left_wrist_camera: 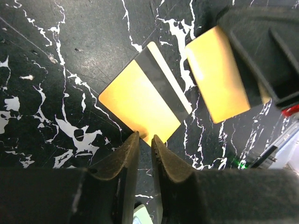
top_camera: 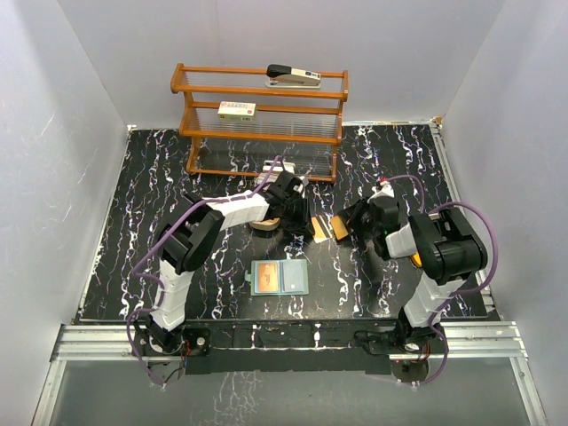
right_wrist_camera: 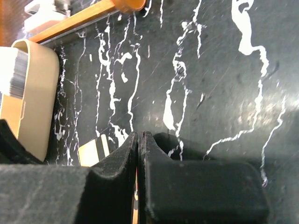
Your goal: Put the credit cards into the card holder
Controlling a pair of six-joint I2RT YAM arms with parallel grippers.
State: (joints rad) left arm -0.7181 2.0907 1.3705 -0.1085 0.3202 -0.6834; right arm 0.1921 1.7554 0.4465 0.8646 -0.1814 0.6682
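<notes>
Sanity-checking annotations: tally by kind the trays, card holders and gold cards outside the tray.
Tan oval tray: 1
Sage-green folding card holder: 1
Gold-orange plastic cards: 3, the flat card on the table, the gripped card in the right gripper and the card in the card holder's left pocket
Total: 5

Left arm stretched forward and inward, left gripper pointing down, jaws slightly parted, right arm folded, right gripper clamped on gold card.
</notes>
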